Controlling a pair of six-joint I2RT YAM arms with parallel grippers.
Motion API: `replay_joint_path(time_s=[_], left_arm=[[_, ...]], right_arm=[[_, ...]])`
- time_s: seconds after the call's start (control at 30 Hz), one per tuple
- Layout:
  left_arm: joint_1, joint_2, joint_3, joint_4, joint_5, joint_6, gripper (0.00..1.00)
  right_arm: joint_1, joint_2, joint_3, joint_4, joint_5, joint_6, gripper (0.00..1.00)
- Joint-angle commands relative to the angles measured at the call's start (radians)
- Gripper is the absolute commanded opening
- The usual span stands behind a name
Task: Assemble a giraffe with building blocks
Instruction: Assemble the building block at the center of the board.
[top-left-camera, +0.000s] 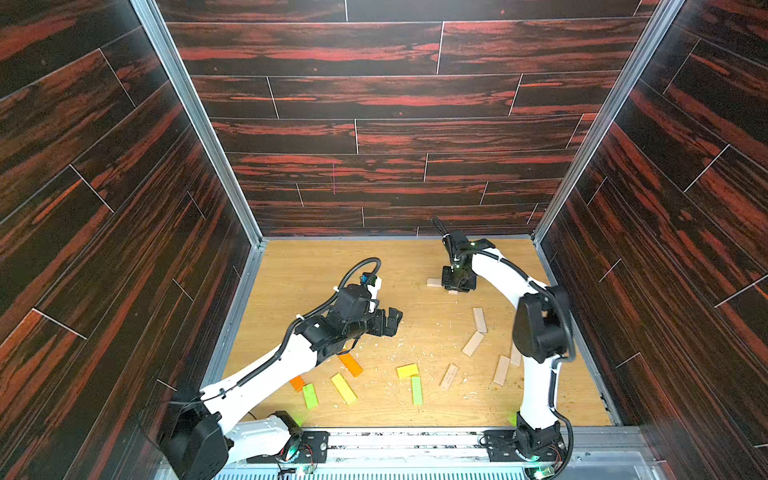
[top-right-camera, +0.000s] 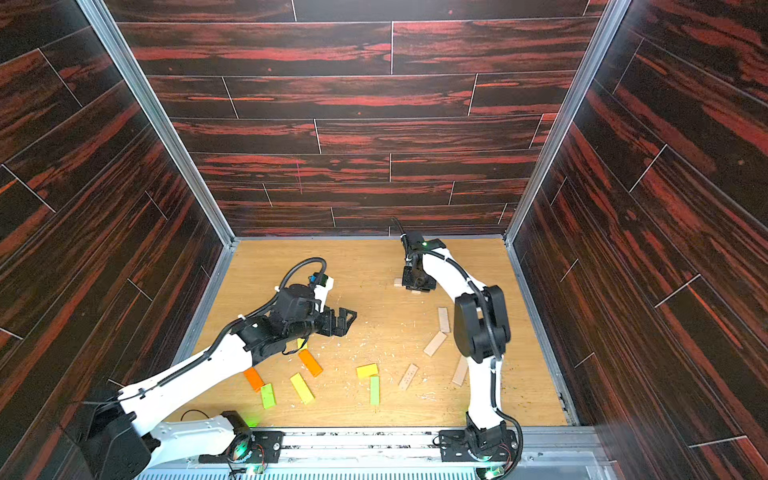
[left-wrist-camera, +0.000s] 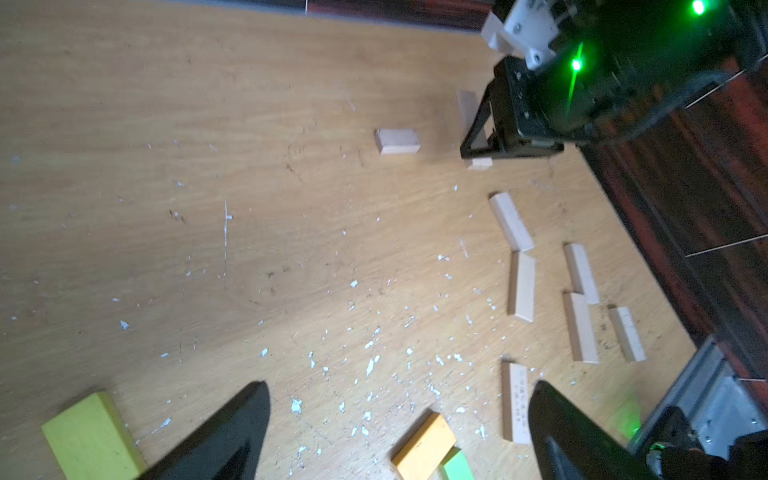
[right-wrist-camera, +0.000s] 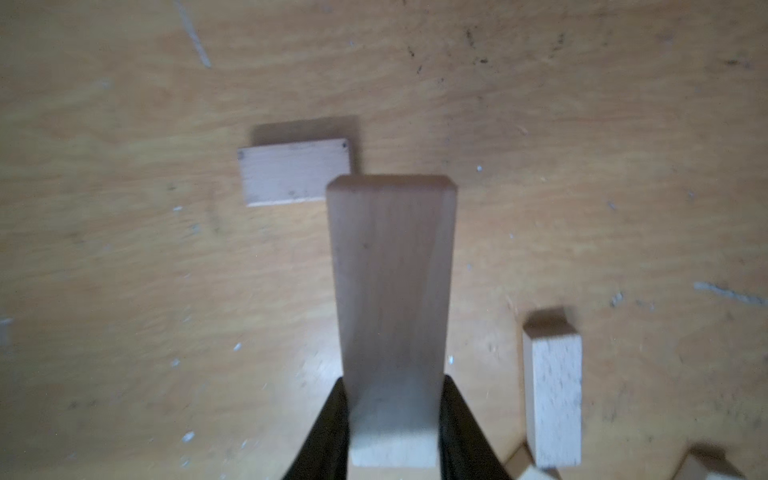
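While scanning far worktop (top-left-camera: 316, 257), noted right arm (top-left-camera: 498, 274) stretched out, elbow high, right pincer (right-wrist-camera: 392, 415) clamped on pale plank (right-wrist-camera: 390, 270). Noted left pincer (left-wrist-camera: 399, 388) gaping, hovering mid-worktop. Logged other planks (top-left-camera: 473, 343) scattered flat nearer base.

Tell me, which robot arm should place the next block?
The right. The right gripper is shut on a plain plank, close beside another pale plank on the table. The left gripper is open and empty, hovering near the coloured blocks.
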Motion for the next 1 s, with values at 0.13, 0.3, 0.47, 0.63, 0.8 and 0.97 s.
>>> replay_joint_path(time_s=[0.13, 0.3, 0.47, 0.63, 0.8, 0.97], left_arm=[[-0.002, 0.006, 0.026, 0.023, 0.006, 0.011, 1.0], [-0.001, 0.013, 0.022, 0.025, 0.006, 0.013, 1.0], [-0.001, 0.013, 0.023, 0.031, 0.012, 0.016, 1.0], [-0.001, 0.012, 0.026, 0.026, 0.007, 0.021, 1.0], [-0.001, 0.014, 0.025, 0.028, -0.001, 0.022, 1.0], [-0.001, 0.026, 0.023, 0.032, -0.005, 0.019, 1.0]], right_arm=[[-0.029, 0.152, 0.103, -0.07, -0.031, -0.048, 0.23], [-0.042, 0.219, 0.162, -0.086, -0.04, -0.067, 0.23], [-0.045, 0.268, 0.205, -0.104, -0.051, -0.081, 0.25], [-0.046, 0.289, 0.214, -0.106, -0.055, -0.088, 0.26], [-0.044, 0.295, 0.206, -0.1, -0.071, -0.093, 0.32], [-0.044, 0.303, 0.212, -0.105, -0.065, -0.102, 0.46]])
